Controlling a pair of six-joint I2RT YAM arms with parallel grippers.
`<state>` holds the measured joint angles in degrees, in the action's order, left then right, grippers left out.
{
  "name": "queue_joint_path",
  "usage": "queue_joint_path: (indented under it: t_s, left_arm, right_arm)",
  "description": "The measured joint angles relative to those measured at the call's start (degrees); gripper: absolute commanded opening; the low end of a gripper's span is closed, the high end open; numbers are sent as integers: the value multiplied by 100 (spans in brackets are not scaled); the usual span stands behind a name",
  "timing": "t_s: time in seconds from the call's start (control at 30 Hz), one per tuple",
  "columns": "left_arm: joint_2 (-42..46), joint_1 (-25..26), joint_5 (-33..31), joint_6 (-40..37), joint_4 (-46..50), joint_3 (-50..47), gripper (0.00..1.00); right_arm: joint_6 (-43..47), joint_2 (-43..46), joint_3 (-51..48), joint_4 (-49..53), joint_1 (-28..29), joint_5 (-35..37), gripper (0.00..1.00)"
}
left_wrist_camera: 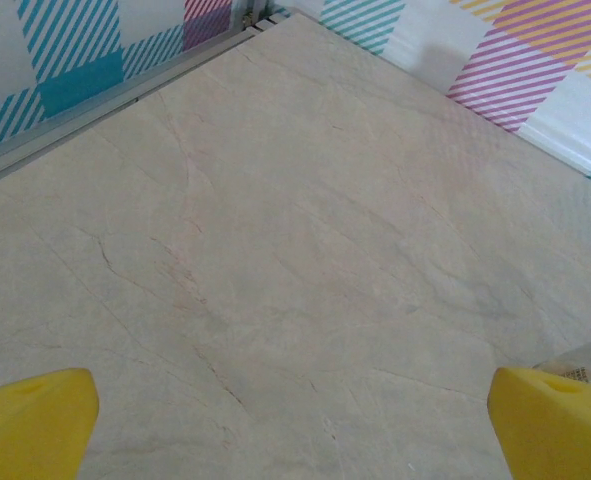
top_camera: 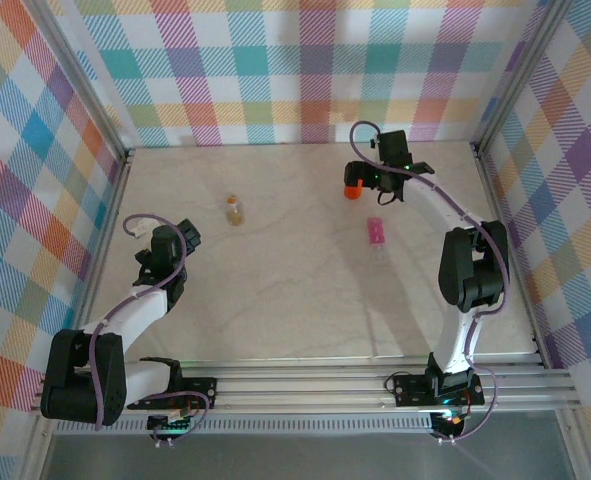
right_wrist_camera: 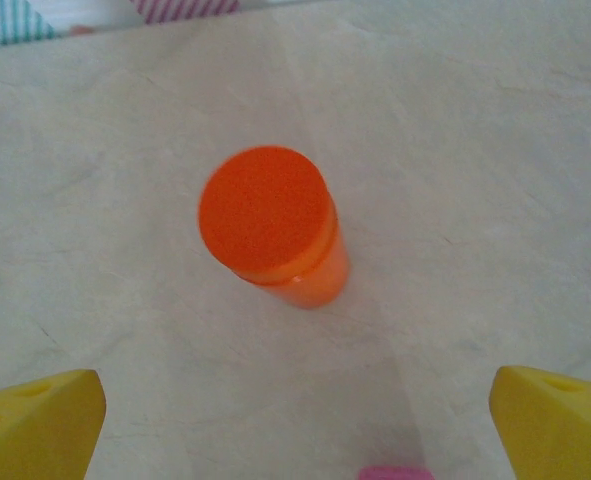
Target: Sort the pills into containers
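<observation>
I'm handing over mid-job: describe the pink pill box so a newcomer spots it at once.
Start at the pale table, right half. There, just nearer the arm bases than the upright orange bottle, lies the pill box. It alone is flat, rectangular and pink; the small yellowish bottle sits well to its left.

We take this for a robotics lab test cell: a pale beige marble-patterned surface (top_camera: 305, 300) is boxed in on three sides by pastel plaid panel walls (top_camera: 305, 70) on grey metal framing (top_camera: 106, 118). A ribbed silver aluminium rail (top_camera: 315, 385) runs along the surface's near edge.
</observation>
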<state>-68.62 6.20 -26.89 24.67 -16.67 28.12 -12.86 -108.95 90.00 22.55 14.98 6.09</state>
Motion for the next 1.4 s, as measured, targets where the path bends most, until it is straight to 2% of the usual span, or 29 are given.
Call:
queue_joint_path:
  t_s: [0.3, 0.47, 0.63, 0.8, 1.03, 1.4]
  left_arm:
    - [175, 0, -46, 109, 9, 0, 100]
    - [262, 0, -131, 168, 31, 0, 100]
    - [269, 0, -133, 219, 83, 0, 100]
    - [236, 0, -160, 297, 205, 2, 100]
    - [236, 0, -168, 306, 221, 2, 100]
    - [236, 0, -234, 369, 308, 2, 100]
  right_arm:
    - [-90, 319, -1095, 466, 0, 339, 100]
    - [-129, 691, -1934, 566, 9, 238, 89]
    - [13, 743, -2179, 605, 48, 179, 88]
    - [214, 728, -2225, 610, 76, 76, 77]
    - [566, 463, -2227, 638, 125, 52, 70]
    - [896, 109, -2028, 896, 125, 52, 45]
